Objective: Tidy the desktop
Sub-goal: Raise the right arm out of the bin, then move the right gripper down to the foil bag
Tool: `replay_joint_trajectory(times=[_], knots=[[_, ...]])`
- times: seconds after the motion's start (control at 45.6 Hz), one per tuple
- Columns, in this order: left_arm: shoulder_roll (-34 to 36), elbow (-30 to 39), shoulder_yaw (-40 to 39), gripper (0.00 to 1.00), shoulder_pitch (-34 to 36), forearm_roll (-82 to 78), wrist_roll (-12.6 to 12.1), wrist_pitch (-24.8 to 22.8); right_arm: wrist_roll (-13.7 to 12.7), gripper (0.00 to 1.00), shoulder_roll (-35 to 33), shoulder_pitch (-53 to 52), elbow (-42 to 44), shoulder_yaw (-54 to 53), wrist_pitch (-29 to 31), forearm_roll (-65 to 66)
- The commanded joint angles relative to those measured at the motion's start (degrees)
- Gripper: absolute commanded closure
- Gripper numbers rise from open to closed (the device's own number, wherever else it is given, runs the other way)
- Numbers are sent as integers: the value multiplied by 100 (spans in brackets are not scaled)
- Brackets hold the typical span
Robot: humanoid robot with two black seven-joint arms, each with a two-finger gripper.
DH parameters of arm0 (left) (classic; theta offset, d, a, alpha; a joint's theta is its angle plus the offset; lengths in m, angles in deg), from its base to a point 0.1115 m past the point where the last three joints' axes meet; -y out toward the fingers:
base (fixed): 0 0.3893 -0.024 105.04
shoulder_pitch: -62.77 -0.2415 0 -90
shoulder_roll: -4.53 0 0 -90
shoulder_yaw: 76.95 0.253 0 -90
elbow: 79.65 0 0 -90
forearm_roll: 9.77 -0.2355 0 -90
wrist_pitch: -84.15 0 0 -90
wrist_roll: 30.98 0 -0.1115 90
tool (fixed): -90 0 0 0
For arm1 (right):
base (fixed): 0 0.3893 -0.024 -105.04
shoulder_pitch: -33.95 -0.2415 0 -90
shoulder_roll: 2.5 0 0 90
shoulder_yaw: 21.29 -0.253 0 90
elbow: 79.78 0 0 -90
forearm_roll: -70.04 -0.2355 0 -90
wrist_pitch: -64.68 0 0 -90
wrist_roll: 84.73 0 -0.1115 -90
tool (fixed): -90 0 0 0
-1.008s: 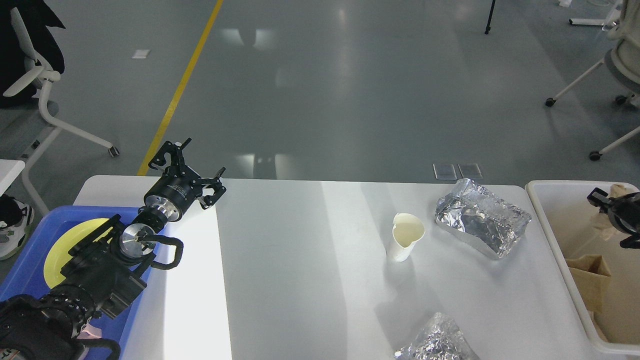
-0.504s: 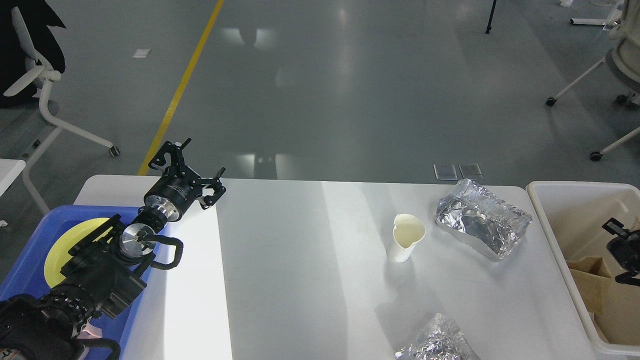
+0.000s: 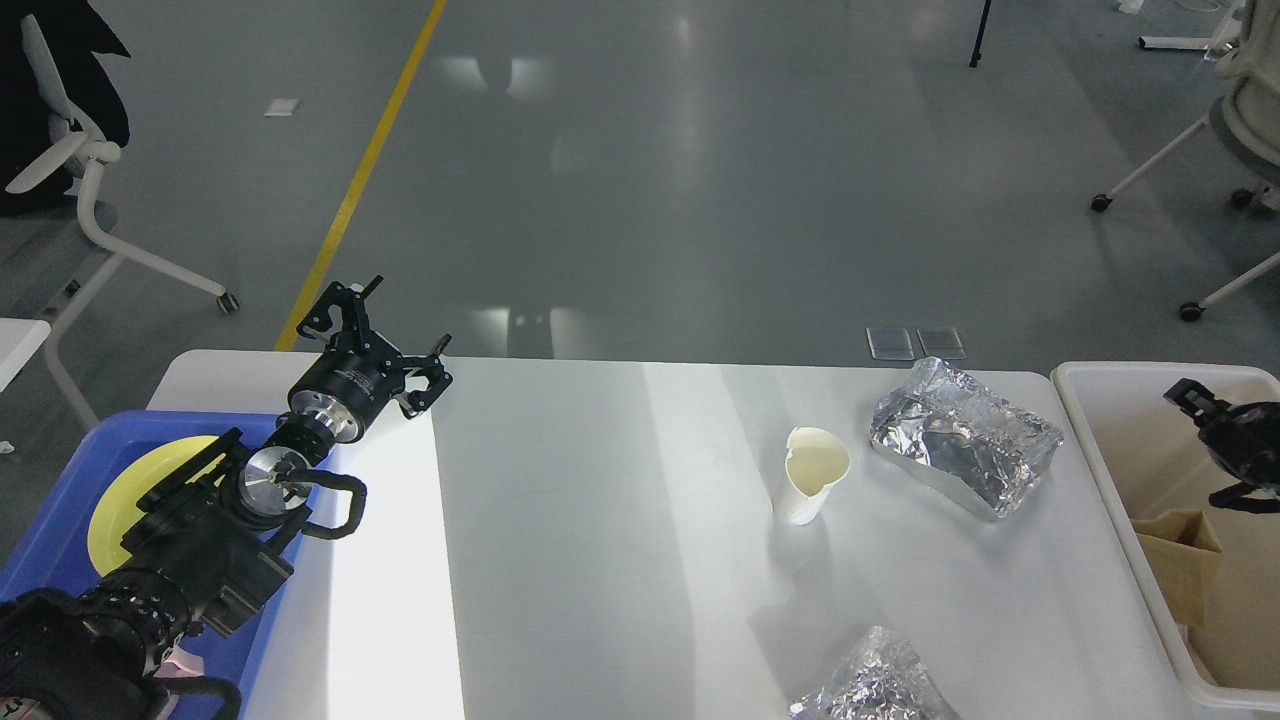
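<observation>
Counter fills lower view, white, carrying dented paper cup, crumpled foil tray beside it, foil wad at near edge. Left tool spread, empty, above far-left corner. Right tool over off-white tub, fingers spread, empty.

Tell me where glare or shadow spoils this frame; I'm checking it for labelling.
Head view: a blown-out sunlit band on the desktop beside the left gripper; specular glints on the foil tray; soft shadows beneath the dented paper cup; overhead lights reflected on the floor; focus looks sharp throughout.
</observation>
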Motion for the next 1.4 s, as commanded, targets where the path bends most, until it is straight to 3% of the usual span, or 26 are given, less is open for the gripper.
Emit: replay_joint_trajectory(times=[0.0,0.351,0.504,0.635,0.876,1.139,1.38], knots=[[0,-1,0,1,0,-7,0,0,-94,0,-375,-1005,-997,76,637,44],[0,-1,0,1,0,-7,0,0,-59,0,-7,-4617,-3862,1421,1946,18],[0,-1,0,1,0,-7,0,0,-50,0,388,-5778,-5312,1772,2456,-8],[0,-1,0,1,0,-7,0,0,-50,0,784,-6209,-6210,1931,2510,-35],[0,-1,0,1,0,-7,0,0,-59,0,934,-5587,-5667,1966,2369,-26],[0,-1,0,1,9,2,0,0,-50,0,749,-3117,-3075,1826,1815,-17],[0,-1,0,1,0,2,0,0,-33,0,644,-1790,-1932,1510,1693,-17]])
